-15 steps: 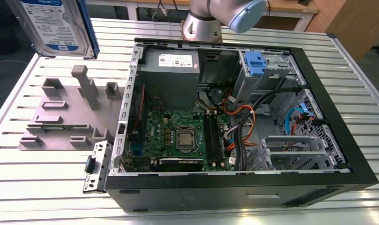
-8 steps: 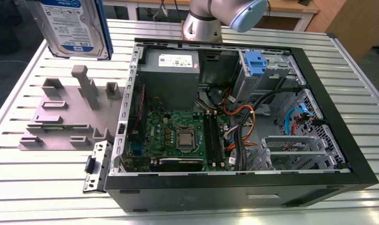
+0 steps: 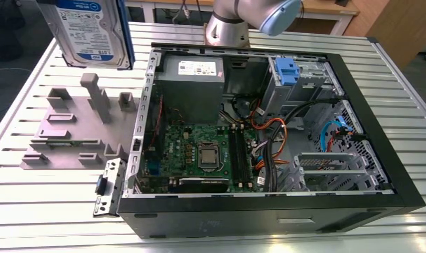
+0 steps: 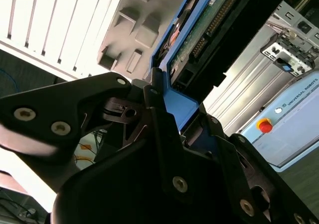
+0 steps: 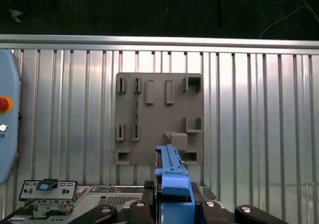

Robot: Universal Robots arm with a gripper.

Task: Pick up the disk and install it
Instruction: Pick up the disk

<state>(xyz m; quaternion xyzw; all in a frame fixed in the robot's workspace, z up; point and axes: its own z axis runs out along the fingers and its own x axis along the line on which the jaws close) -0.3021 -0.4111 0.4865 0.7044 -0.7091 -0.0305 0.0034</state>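
Note:
The disk (image 3: 93, 31) hangs upright in the air at the exterior view's upper left, its blue-and-white label facing the camera and a blue carrier along its edge. It is clear of the grey slotted holder (image 3: 79, 126) on the table below. In both wrist views my gripper (image 5: 172, 200) (image 4: 169, 102) is shut on the blue carrier end of the disk (image 5: 172, 171). The disk's green circuit-board side (image 4: 199, 32) shows past the black fingers (image 4: 149, 109). In the first wrist view the holder (image 5: 159, 117) lies directly under the disk.
An open computer case (image 3: 370, 100) lies on the slatted metal table (image 3: 30, 211), to the exterior view's right of the holder, with motherboard (image 3: 206, 153), cables and a blue drive bay (image 3: 286, 71) inside. The arm's base (image 3: 230, 23) stands behind it. A pendant with a red button (image 4: 264, 126) sits nearby.

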